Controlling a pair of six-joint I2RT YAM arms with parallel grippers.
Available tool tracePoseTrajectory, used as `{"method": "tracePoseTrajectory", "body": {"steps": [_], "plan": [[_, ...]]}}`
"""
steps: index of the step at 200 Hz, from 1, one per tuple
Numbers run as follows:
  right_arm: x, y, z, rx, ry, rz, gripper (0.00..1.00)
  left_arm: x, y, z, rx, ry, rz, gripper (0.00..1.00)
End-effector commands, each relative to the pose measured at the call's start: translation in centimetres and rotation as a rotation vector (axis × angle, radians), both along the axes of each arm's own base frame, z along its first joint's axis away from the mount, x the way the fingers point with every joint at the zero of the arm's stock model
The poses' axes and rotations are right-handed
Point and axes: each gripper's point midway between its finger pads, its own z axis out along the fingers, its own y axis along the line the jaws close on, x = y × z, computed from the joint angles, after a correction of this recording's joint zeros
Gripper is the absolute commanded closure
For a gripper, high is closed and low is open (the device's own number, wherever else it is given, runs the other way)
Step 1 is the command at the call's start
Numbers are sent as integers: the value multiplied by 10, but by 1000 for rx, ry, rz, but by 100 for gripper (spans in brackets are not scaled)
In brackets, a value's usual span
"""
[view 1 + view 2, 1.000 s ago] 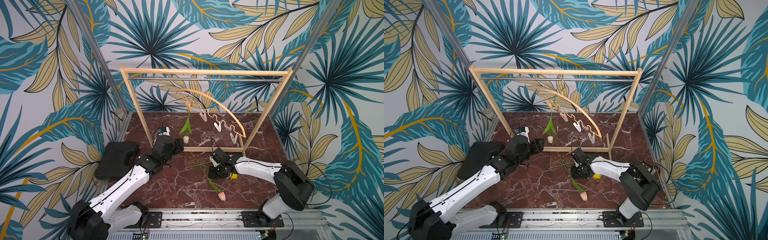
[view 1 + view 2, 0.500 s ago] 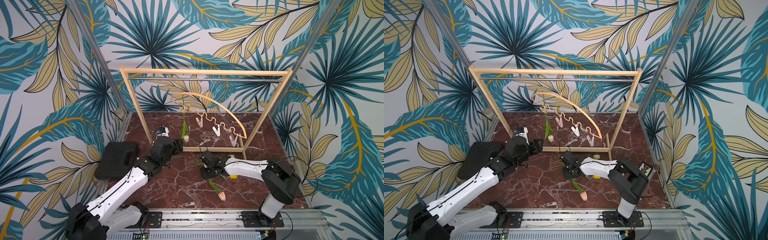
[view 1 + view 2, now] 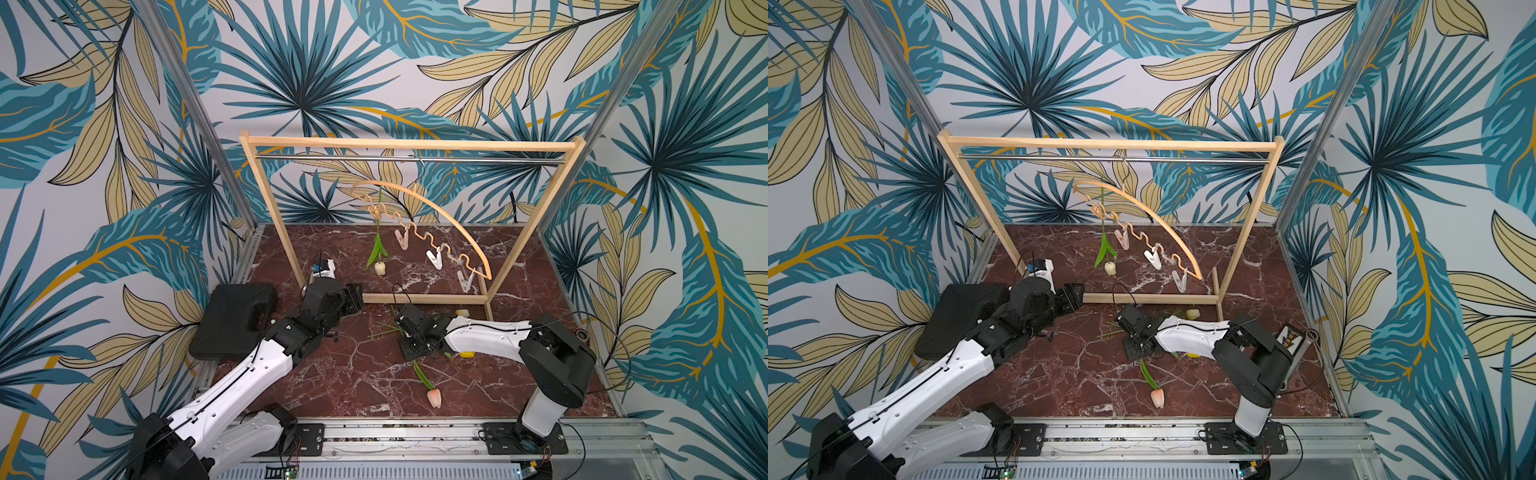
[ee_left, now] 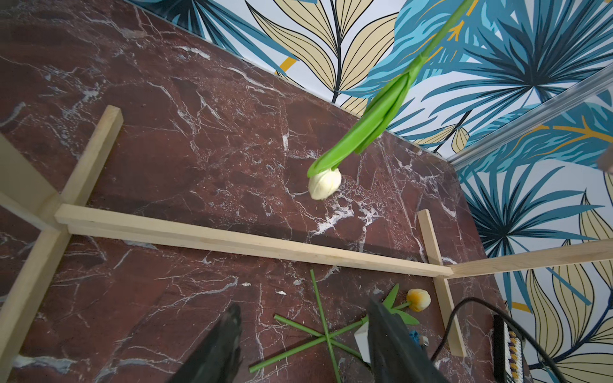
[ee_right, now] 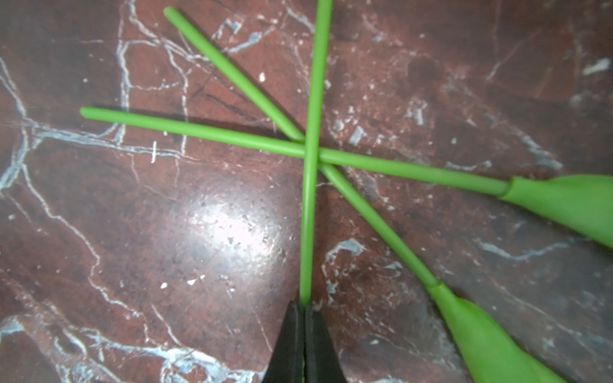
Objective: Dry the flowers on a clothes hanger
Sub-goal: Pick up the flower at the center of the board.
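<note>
The wooden clothes hanger (image 3: 446, 216) hangs slanted on the rack's rod, with three empty clothespins (image 3: 434, 259). A cream tulip (image 3: 379, 268) hangs head down from its left end, also in the left wrist view (image 4: 324, 183). Three flowers lie on the marble with crossed stems (image 5: 232, 132): pink (image 3: 433, 398), yellow-orange (image 3: 462, 312) and yellow (image 3: 467, 354), which is half hidden under the right arm. My right gripper (image 5: 304, 305) is shut on the pink tulip's stem (image 5: 311, 199), low on the floor (image 3: 411, 349). My left gripper (image 4: 303, 318) stands open and empty by the rack's base bar (image 3: 355, 297).
The large wooden rack frame (image 3: 270, 208) spans the back, and its base bar (image 3: 424, 298) lies just behind both grippers. A black case (image 3: 232, 324) sits at the left edge. A small device with cables (image 3: 1289, 338) is at the right edge.
My right gripper has slid left over the crossed stems and closed on one stem. The hanger and cream tulip have swung to the right. The left arm has barely moved.
</note>
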Motion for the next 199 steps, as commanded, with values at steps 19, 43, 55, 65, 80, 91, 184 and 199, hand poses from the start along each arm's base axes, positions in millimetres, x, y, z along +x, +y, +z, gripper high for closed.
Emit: {"method": "tracePoseTrajectory", "body": {"steps": [19,43,55,65,80,91,184,199], "plan": [[-14,30,52,183,-8,85,100,-17,-2,-8,-65,21,-33,37],[-22,50,89,352,-4,115,100,-26,-21,-4,-155,11,-133,37],[-25,56,102,413,2,124,100,-30,-31,-2,-204,9,-181,38],[-27,61,111,459,14,132,100,-33,-39,0,-243,6,-222,40],[-31,69,121,520,35,148,100,-38,-50,3,-308,5,-278,41],[-33,74,129,563,46,158,100,-43,-59,7,-358,1,-328,41],[-19,80,177,749,2,122,100,-62,-68,-7,-384,76,-419,53],[-16,77,179,759,-10,105,100,-64,-63,-8,-369,73,-399,52]]}}
